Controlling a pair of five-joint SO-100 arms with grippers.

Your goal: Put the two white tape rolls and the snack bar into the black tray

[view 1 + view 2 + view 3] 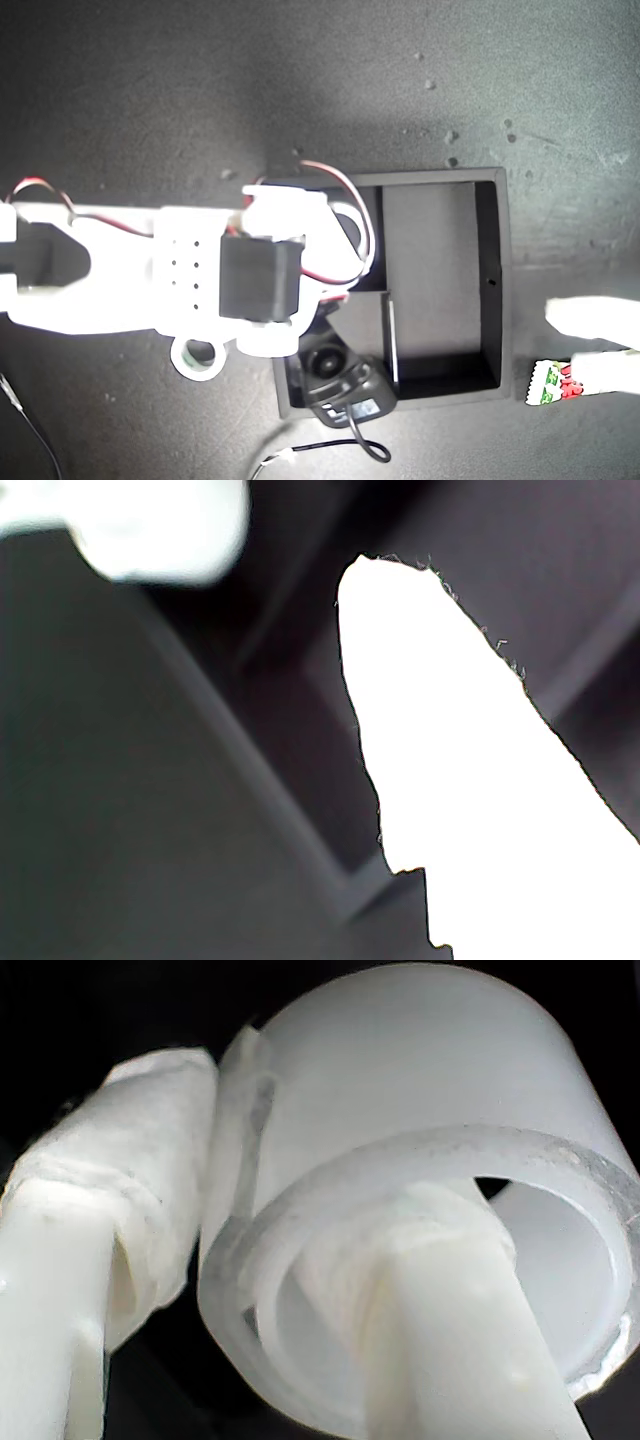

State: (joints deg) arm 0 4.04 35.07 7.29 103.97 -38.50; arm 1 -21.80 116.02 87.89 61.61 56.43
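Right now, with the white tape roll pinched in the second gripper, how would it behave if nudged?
The tape roll is a smooth hollow ring, so it probably rolls if set on its edge. It looks light and fairly stiff: my second gripper pinches one wall without visibly denting it.

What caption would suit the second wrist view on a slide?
Close-up: my second gripper clamps a white ring-shaped tape roll, one finger through its open centre, one outside.
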